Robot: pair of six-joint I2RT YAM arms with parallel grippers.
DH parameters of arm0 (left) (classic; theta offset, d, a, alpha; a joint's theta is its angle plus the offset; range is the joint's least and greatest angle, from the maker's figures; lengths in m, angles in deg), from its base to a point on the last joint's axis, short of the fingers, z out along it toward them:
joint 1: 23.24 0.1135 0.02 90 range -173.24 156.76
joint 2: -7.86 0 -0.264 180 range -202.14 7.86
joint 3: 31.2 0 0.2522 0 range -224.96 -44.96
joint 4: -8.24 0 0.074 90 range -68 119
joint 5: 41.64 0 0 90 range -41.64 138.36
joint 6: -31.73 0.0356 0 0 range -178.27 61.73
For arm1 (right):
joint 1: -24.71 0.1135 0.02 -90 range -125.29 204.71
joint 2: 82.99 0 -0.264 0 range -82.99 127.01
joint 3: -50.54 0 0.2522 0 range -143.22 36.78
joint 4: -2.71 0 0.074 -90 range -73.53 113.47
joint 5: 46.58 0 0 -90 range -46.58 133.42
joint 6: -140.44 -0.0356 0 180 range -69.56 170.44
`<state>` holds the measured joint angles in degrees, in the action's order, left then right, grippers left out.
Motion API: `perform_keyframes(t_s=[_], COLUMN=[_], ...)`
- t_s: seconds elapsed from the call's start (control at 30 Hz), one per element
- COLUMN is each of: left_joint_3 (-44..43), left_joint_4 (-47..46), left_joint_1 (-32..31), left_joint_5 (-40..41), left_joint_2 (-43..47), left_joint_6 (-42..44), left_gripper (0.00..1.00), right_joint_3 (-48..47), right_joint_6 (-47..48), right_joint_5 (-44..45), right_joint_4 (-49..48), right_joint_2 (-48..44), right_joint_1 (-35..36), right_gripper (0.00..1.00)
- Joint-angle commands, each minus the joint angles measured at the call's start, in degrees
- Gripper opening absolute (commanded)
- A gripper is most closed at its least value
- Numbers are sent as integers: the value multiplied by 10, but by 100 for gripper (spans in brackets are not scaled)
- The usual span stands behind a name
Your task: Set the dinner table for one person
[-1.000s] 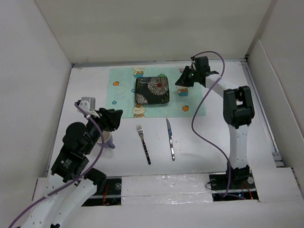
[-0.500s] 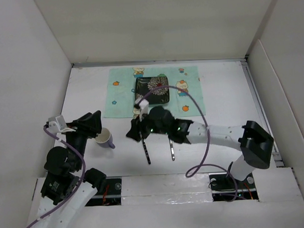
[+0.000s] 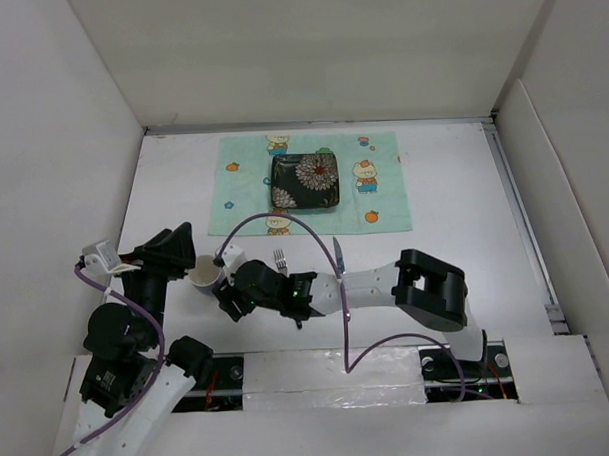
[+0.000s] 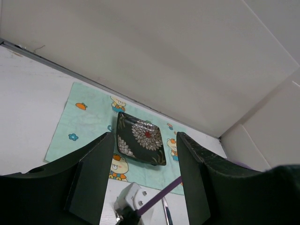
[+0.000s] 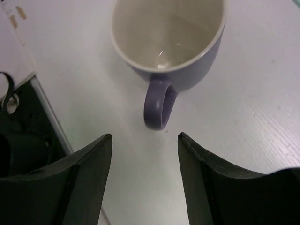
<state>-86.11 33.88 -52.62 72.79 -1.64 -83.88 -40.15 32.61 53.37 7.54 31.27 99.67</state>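
Note:
A purple mug with a cream inside stands upright on the white dinner table, left of the fork and knife. In the right wrist view the mug points its handle at my right gripper, which is open and empty just short of it. My right gripper sits low at the mug's near right. My left gripper hangs open and empty at the mug's left. A black floral plate lies on the mint-green placemat.
My right arm stretches across the near table and covers the handles of the fork and knife. White walls border the table on the left, back and right. The left wrist view looks over the plate and placemat.
My right arm swung from the placemat's far corner down across the fork to the mug, and its jaws opened wide. My left gripper drew back left from the mug and opened wider.

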Motion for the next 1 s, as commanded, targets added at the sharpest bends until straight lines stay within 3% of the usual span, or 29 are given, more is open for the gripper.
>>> perform_keyframes(t_s=[0.0, 0.17, 0.2, 0.23, 0.37, 0.53, 0.63, 0.83, 0.87, 0.97], left_joint_3=[3, 3, 3, 3, 3, 5, 5, 4, 4, 4], left_joint_4=[-21, -22, -23, -23, -24, -26, -27, -25, -26, -26], left_joint_1=[3, 3, 3, 3, 3, 3, 3, 3, 3, 3], left_joint_5=[-3, -13, -14, -17, -19, -19, -21, -31, -32, -35], left_joint_2=[4, 3, 3, 3, 0, 6, 5, -2, -3, -3], left_joint_6=[0, 1, 2, 4, 4, 4, 4, 6, 6, 6], left_gripper=[53, 53, 53, 53, 53, 52, 52, 52, 52, 52], right_joint_3=[-56, -98, -102, -103, -96, -91, -57, 3, 6, -3], right_joint_6=[14, 12, 10, 3, -9, -5, -23, -9, -5, -2], right_joint_5=[55, 87, 95, 106, 146, 165, 131, 130, 130, 121], right_joint_4=[-6, -5, -6, -7, -26, -18, -18, -19, -15, -18], right_joint_2=[19, 68, 72, 74, 37, -31, -106, -201, -201, -187], right_joint_1=[0, 0, 0, 0, 0, -22, -82, -262, -341, -394], right_gripper=[63, 58, 51, 31, 0, 0, 0, 0, 0, 0])
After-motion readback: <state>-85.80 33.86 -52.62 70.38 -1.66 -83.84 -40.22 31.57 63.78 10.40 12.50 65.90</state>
